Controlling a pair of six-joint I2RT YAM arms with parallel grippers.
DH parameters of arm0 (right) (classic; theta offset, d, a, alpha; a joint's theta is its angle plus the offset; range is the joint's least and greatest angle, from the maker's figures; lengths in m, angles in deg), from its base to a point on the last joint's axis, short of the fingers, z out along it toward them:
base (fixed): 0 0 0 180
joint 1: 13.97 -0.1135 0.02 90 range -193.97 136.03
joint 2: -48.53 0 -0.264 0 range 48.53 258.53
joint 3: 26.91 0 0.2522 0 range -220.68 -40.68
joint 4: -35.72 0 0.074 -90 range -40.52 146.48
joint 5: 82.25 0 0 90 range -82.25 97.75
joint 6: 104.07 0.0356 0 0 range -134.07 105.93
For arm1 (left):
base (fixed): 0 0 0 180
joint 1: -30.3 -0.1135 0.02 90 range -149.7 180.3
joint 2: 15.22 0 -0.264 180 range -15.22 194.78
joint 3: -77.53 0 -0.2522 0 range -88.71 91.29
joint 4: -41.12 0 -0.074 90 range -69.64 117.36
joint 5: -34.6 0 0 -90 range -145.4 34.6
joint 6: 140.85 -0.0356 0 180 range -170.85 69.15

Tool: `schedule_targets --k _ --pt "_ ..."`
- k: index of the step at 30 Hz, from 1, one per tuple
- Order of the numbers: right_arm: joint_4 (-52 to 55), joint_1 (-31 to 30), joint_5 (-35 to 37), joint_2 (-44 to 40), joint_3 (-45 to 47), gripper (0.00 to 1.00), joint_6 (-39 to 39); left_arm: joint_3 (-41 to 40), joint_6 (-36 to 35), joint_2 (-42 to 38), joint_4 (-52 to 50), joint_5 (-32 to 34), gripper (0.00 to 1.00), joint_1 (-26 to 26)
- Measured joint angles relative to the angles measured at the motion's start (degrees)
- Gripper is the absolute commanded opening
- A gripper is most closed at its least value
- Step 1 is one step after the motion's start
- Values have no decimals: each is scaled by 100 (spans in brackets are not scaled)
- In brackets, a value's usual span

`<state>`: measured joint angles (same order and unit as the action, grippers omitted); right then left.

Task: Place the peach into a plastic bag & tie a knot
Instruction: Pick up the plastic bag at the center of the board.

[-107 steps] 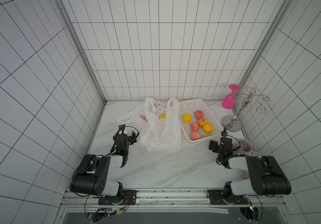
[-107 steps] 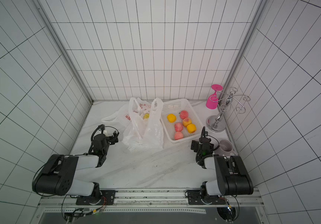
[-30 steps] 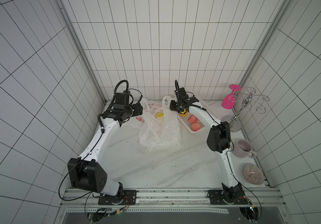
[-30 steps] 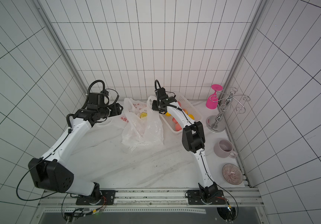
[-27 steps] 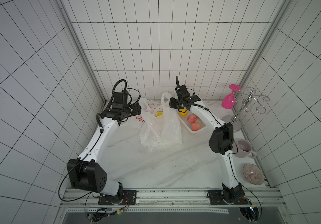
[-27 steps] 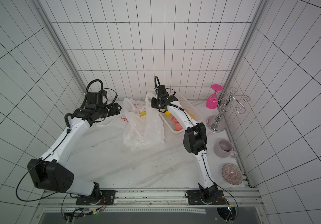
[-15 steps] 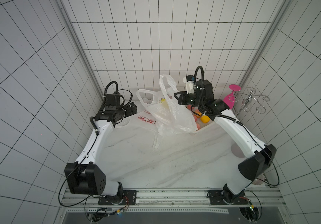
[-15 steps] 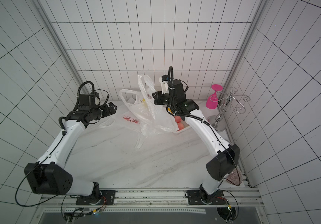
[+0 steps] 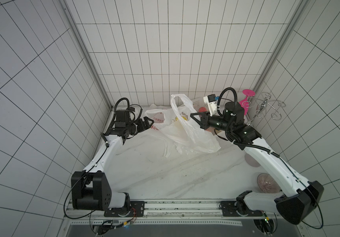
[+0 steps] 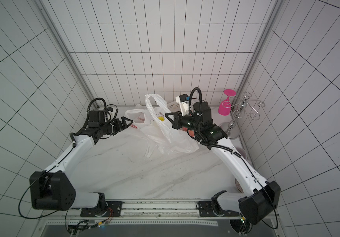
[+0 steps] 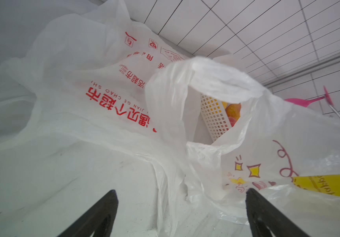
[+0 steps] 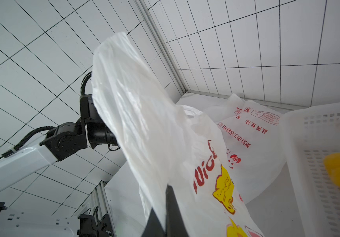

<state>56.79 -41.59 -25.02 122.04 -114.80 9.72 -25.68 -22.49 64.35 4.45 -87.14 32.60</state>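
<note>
White tiles cover the walls all around, and down below is a pale table [image 9: 165,174] with grey streaks.

On the left side, the left gripper [image 9: 148,122] hangs well above the table. Its two fingers are spread as wide as they go, and it has nothing in it. It points at the bags. I think it waits there so it can grab the other side of a bag's mouth.

Just beside it lies a bag with red writing [image 9: 158,119]. It is flat, and nothing holds it.

Touching that one is the plastic bag [image 9: 193,135] with a yellow cartoon on it. Its bottom rests on the table. One handle [image 9: 178,102] stands up tall in a loop.

The right gripper [image 9: 192,116] is pinched tight on the thin plastic below that handle. The right wrist view shows the plastic caught at its closed tips. It holds that side up off the table. I think this is to pull the mouth open so fruit can drop in.

Behind the right gripper is a white basket [image 9: 197,102] full of little holes. The peach [image 11: 232,121] sits in there, next to an orange fruit [image 11: 231,107]. It is not in the bag yet, so the picking and the knot are both left to do.

Far to the right, a pink glass [image 9: 244,104] stands upside down behind a metal rack [image 10: 233,133], well away from the work.
</note>
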Motion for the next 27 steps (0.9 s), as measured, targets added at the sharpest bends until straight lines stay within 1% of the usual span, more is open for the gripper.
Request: schedule_targets --k 2,6,9,14,15,17,20,22,23,24,27 --pt "-151 74 -219 -37 136 0 103 -44 173 -4 378 -155 98 33" --pt "-715 354 -678 -184 533 0 494 -17 286 118 866 -328 88 116" --pt "-1134 627 -879 -275 798 0 815 66 321 391 916 -437 65 144" --pt "-1582 850 -990 -289 1051 0 1178 90 693 529 1207 -625 4 76" --pt "-1646 852 -981 -286 1091 0 1226 144 780 520 1259 -673 0 24" --pt "-1676 855 -946 -278 1137 0 1309 393 879 514 1211 -710 0 -138" --pt "-1637 890 -780 -214 1141 2 1377 1099 800 450 632 -509 0 -345" --pt "-1506 907 -584 -155 1139 6 1405 1495 710 258 258 -358 0 -393" --pt "-1412 925 -509 -116 1139 6 1427 1578 675 114 133 -313 0 -380" --pt "-1325 929 -435 -63 1139 9 1456 1617 649 -98 -11 -240 0 -332" --pt "-1054 964 -326 195 1132 40 1547 1679 507 -588 -459 -26 0 -81"
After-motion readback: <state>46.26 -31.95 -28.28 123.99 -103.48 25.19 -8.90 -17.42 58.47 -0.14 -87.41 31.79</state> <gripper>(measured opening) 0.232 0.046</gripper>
